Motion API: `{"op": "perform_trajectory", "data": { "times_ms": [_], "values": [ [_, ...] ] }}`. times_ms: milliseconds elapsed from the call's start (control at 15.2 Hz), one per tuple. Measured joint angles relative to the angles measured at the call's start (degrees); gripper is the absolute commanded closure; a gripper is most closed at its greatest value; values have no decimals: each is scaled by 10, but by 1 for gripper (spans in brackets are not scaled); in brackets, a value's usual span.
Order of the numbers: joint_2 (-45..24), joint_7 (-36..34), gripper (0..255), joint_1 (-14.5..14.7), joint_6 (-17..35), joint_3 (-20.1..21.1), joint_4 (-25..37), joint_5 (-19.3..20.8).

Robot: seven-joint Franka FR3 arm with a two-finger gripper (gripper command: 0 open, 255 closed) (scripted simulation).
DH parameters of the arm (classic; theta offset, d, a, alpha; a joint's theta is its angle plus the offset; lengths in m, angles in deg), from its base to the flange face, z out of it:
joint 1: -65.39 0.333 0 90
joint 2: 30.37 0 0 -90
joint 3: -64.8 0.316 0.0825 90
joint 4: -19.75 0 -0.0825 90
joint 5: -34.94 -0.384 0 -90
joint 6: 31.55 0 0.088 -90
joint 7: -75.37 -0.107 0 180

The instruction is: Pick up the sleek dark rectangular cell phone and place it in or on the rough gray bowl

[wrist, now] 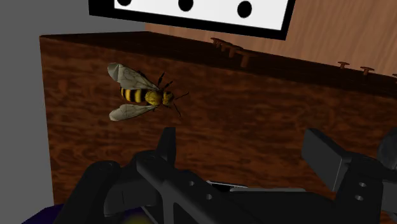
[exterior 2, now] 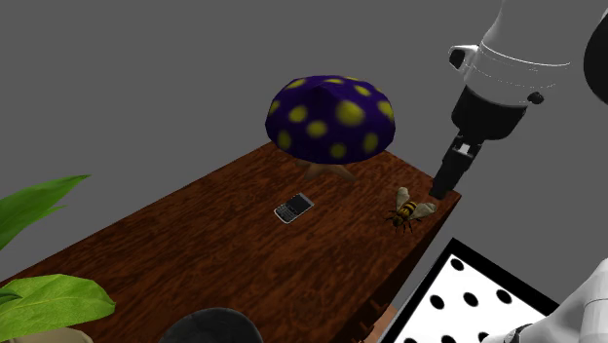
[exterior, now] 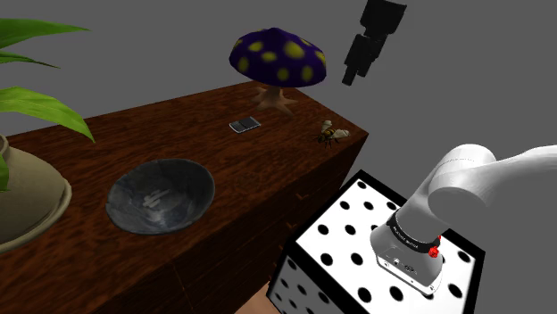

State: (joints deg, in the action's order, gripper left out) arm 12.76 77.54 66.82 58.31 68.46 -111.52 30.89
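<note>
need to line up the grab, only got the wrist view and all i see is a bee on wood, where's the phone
observer: The dark cell phone lies flat on the wooden table, to the shoulder view's left of the bee, just in front of the purple mushroom.
operator: ok and where's the bowl from there
observer: The gray bowl sits further along the table toward the shoulder view's lower left, apart from the phone and close to a potted plant.

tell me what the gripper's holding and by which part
Nothing: the gripper is open and empty; the phone lies on the table, away from it.
</note>
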Motion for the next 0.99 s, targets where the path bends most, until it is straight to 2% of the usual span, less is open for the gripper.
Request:
{"op": "perform_trajectory", "data": {
  "times_ms": [132, 330, 990],
  "values": [
    [-9, 9, 0, 2, 9, -2, -1, 2],
    [-50, 63, 0, 13, 50, -15, -4, 13],
    [-242, 256, 0, 55, 190, -44, 43, 35]
  ]
}}
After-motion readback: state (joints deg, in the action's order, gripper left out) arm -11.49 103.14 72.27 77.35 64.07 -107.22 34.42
